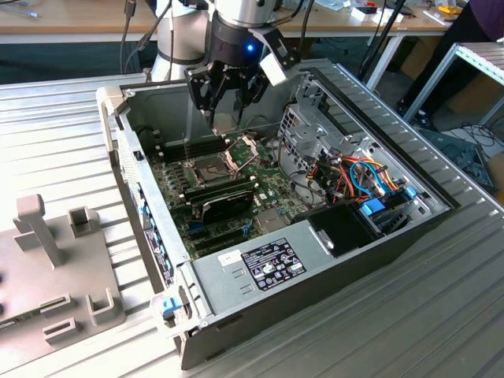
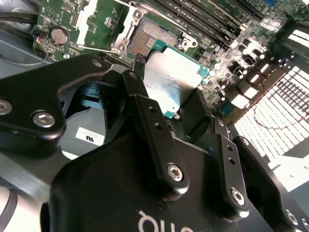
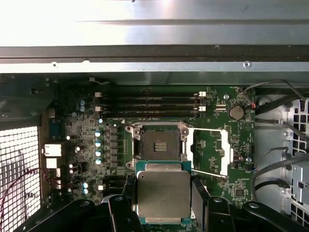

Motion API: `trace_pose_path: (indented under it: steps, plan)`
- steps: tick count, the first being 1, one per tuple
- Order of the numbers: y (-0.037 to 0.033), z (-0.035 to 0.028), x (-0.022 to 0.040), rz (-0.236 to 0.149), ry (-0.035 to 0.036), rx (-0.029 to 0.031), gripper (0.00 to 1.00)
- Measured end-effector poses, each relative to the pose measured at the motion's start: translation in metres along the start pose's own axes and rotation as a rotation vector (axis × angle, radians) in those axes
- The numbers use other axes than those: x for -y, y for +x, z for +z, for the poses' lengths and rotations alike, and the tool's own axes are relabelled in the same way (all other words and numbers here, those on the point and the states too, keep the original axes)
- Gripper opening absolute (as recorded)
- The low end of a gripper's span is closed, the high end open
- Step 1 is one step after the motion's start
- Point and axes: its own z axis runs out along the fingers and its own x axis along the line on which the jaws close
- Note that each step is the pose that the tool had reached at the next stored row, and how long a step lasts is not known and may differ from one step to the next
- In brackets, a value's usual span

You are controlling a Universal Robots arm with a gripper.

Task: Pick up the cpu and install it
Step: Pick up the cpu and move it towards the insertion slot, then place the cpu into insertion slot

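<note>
At the lower left of the exterior view we see a grey plastic fixture (image 1: 47,268) resting on the ribbed metal table (image 1: 63,134). Beside it, filling the middle of the frame, lies an open computer case (image 1: 126,157) with its green motherboard (image 1: 272,187) exposed. At the upper centre the gripper (image 1: 228,98) hangs over the far end of the case, well above the board. In the first wrist view we find its two black fingers (image 3: 199,191) drawn in part-way and clamped on opposite edges of the cpu (image 3: 161,193), whose silvery top faces the camera. The chip is held in the air and is not seated. The dark socket (image 3: 157,145) lies bare beyond it, with its hinged metal frame (image 3: 211,153) standing open to one side. Rows of memory slots (image 3: 149,104) run past the socket. Toward the exterior view's right we see a grey labelled box (image 1: 252,268), then a bundle of orange, blue and red cables (image 1: 366,177) against the case wall.
</note>
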Motion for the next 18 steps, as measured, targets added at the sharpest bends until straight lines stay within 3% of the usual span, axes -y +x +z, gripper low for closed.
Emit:
trace_pose_path:
  steps: [1,9,18]
  plan:
    - [0.0,0.003,0.0,0.0,0.0,0.0,0.55]
    - [-0.0056,0.0066,-0.0001,0.0,0.0002,-0.0001,0.55]
    - [-0.0069,0.0068,-0.0001,0.0,0.0001,0.0,0.55]
